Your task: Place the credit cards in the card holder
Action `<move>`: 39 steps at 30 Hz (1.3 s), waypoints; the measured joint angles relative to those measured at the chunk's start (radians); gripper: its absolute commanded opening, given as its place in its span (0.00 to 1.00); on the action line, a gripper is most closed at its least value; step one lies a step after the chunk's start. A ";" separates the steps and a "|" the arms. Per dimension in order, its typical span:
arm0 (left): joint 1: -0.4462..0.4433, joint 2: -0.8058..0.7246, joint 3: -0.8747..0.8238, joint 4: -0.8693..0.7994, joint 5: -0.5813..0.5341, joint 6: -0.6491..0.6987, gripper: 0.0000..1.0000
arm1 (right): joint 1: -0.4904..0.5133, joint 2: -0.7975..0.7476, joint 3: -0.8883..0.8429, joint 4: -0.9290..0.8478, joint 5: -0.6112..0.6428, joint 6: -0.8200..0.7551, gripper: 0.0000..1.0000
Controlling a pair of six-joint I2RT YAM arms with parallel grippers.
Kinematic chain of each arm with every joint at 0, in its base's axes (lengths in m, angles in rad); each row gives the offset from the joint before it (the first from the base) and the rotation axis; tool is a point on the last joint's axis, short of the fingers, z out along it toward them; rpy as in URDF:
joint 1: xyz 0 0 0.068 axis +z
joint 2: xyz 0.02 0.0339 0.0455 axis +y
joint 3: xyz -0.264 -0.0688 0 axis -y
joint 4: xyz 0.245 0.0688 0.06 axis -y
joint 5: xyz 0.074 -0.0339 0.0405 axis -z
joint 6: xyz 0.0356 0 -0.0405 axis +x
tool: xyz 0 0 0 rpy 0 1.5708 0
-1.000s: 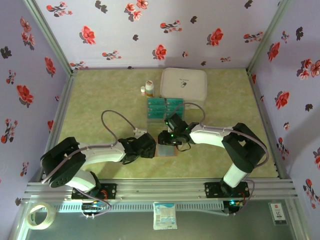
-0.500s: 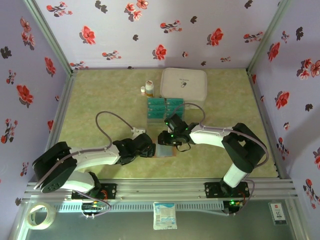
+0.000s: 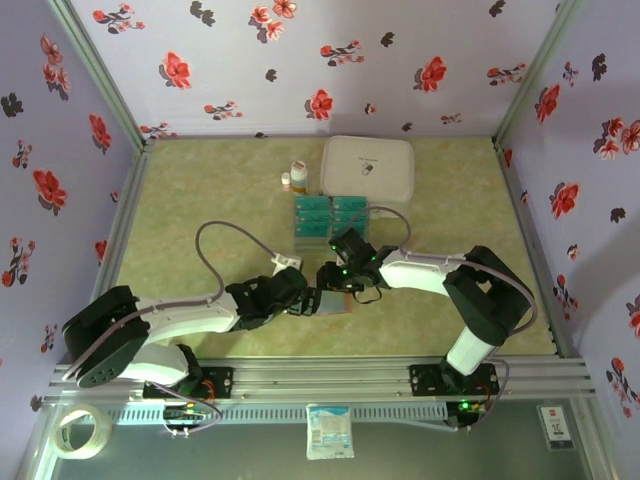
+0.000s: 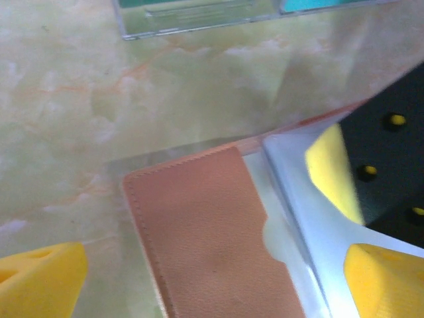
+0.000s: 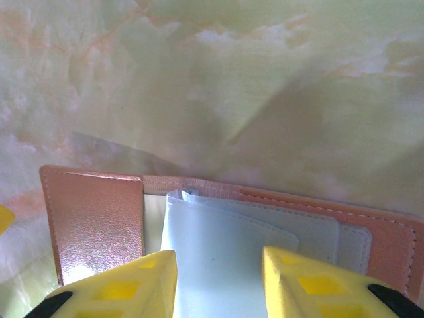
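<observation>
The clear plastic tray (image 4: 192, 20) just beyond the card holder (image 5: 99, 218) keeps the credit cards (image 3: 318, 212). They are flat teal-green rectangles laid in two columns side by side, and the tray's see-through wall stands close to the holder's far edge. The card holder lies spread open and flat on the table (image 3: 200, 200), whose top is a glossy, pale green marbled sheet. The holder's outer flap is reddish-brown with a fine leather grain and a stitched border. Inside are pale blue-grey sleeves, smooth and slightly shiny, with rounded corners and a thumb notch cut into one edge. Further beyond the card holder, past the tray, sits a white lidded plastic box with rounded corners. Two small bottles (image 3: 298, 175) stand to that box's left. The left gripper (image 4: 212, 278) comes at the card holder from its left, its arm stretched low along the table with the elbow folded back near the base. Its yellow fingertips (image 4: 40, 275) are spread wide apart, one on each side of the brown flap, clamping nothing. The right gripper (image 5: 218, 285) reaches the card holder from its right on a long forearm, the elbow raised well to the right. Its yellow fingers (image 5: 112, 285) stand part-way apart over the pale inner sleeve, which runs between them, and whether they pinch that sleeve cannot be told.
</observation>
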 measured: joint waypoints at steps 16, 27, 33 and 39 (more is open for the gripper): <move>-0.025 0.079 0.000 0.037 0.006 0.021 1.00 | 0.001 0.000 0.000 0.001 0.000 0.000 0.38; -0.027 0.105 0.000 0.037 0.006 0.018 0.91 | 0.001 -0.006 0.012 -0.008 0.001 0.002 0.52; -0.027 0.114 -0.003 0.038 0.006 0.017 0.90 | -0.001 -0.054 0.024 -0.032 0.006 0.002 0.56; -0.027 0.114 -0.015 0.046 0.005 0.013 0.89 | -0.012 -0.080 0.024 -0.039 0.013 0.002 0.57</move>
